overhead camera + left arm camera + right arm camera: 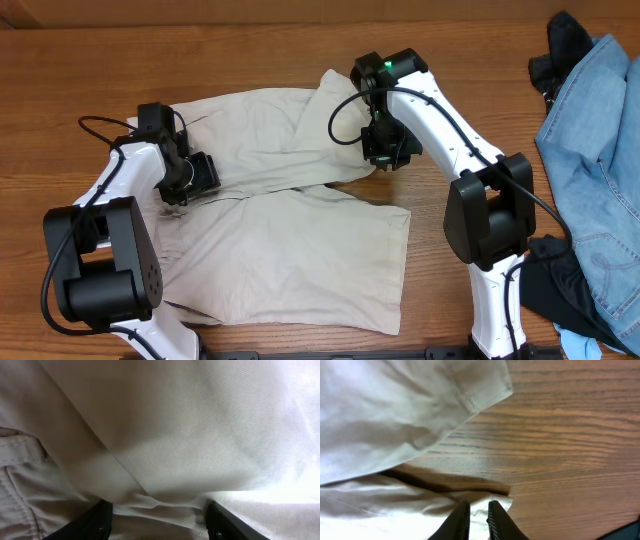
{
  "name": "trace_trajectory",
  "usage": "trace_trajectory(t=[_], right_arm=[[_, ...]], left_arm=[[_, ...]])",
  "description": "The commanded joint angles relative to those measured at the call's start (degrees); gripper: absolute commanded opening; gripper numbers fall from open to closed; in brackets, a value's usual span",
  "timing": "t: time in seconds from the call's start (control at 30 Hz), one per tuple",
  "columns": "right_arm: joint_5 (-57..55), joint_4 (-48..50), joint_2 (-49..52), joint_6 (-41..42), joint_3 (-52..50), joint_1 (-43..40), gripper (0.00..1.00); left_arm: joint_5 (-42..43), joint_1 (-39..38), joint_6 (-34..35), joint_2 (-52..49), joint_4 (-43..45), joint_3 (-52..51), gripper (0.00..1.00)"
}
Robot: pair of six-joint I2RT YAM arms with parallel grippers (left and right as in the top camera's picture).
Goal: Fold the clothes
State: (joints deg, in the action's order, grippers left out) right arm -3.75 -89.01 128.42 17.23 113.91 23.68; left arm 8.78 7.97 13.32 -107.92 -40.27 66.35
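The pale beige cotton trousers (290,240) lay across the middle of your brown wood-grain table (250,50). One leg was folded over towards the far side, and the wider part was spread flat towards the near edge. Your left gripper (190,175) was low over the left part of the trousers, near a stitched seam. In the left wrist view its black fingers (97,522) were spread wide. A soft ridge of cloth lay between them, and neither finger pressed on it. Your right gripper (385,152) was at the right end of the folded leg, where the hem met bare wood. Its fingers (460,520) stood only a narrow slit apart, with the tips right at the cloth's edge. You could not tell from the wrist view whether any cloth was caught between them. At the table's right side, well apart from the trousers, lay a crumpled light blue denim garment (600,150). A black garment (560,45) showed at its far corner.
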Motion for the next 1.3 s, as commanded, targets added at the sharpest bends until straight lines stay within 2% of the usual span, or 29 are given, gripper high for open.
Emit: trace_trajectory(t=[0.0, 0.03, 0.1, 0.23, 0.37, 0.47, 0.63, 0.83, 1.27], right_arm=[[-1.29, 3.21, -1.55, 0.83, 0.87, -0.72, 0.32], [-1.33, 5.01, -1.55, 0.79, 0.87, -1.01, 0.45], [-1.31, 9.38, -1.55, 0.07, 0.87, -1.84, 0.54], [1.68, 16.98, -1.18, -6.05, 0.87, -4.46, 0.50], [2.71, 16.37, 0.15, -6.75, 0.35, -8.46, 0.49], [8.70, 16.37, 0.39, -7.89, -1.68, -11.61, 0.46], [21.27, 16.35, 0.42, -17.25, -4.26, -13.42, 0.46], [22.14, 17.27, 0.42, -23.63, -6.93, -12.46, 0.53], [21.79, 27.93, 0.61, -26.75, -12.50, -11.63, 0.53]], left_arm=[[-0.37, -0.15, -1.16, -1.16, -0.35, -0.57, 0.65], [-0.37, -0.15, -1.16, -1.16, -0.35, -0.57, 0.66], [-0.35, -0.15, -1.18, -1.16, -0.39, -0.57, 0.67], [-0.35, -0.15, -1.18, -1.16, -0.44, -0.57, 0.67], [-0.37, -0.15, -1.18, -1.16, -0.76, -0.57, 0.70], [-0.37, -0.15, -1.18, -1.16, -0.83, -0.57, 0.70], [-0.37, -0.15, -1.16, -1.16, -0.81, -0.57, 0.70], [-0.37, -0.15, -1.16, -1.16, -0.83, -0.57, 0.70], [-0.37, -0.15, -1.16, -1.16, -0.76, -0.57, 0.70]])
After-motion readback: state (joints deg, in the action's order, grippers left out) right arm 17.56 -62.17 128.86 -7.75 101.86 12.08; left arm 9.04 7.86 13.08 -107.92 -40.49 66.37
